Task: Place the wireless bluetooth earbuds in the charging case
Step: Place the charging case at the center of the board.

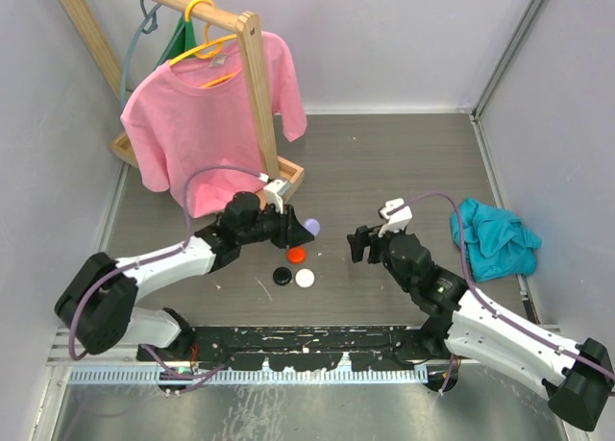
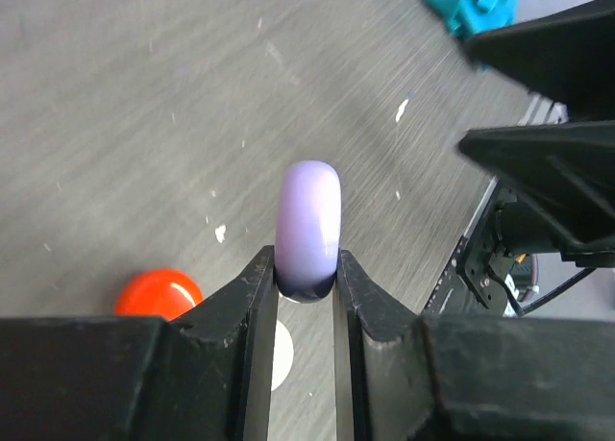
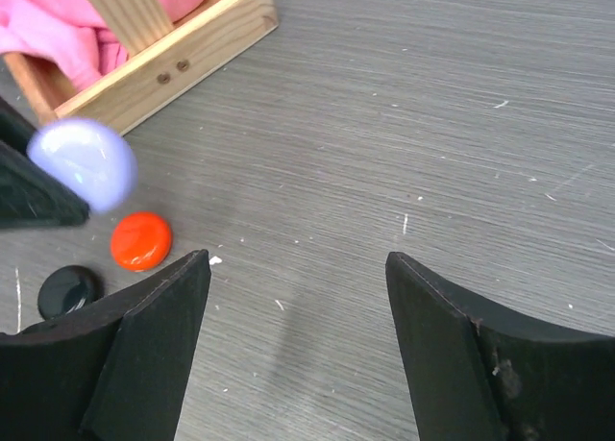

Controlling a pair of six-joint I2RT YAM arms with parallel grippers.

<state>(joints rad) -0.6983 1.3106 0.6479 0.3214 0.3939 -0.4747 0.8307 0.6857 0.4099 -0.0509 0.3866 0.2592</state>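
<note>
Left wrist: left gripper (image 2: 306, 273) pinches purple case (image 2: 307, 215) edgewise by its lower rim — probably light, hard, slick; right gripper (image 3: 296, 263) spread, empty.

A grey wood-grain tabletop (image 1: 384, 153) is enclosed by pale walls (image 1: 384, 37); a wooden clothes rack (image 1: 259, 85), hung with a pink T-shirt (image 1: 202, 114), is set at back left.

I see left arm (image 1: 163, 260) and right arm (image 1: 500, 328): white shells, black joints, purple-grey cable (image 1: 437, 194) looping on each. Fingers of right gripper (image 3: 296, 263) matte black, wedge-shaped.
</note>
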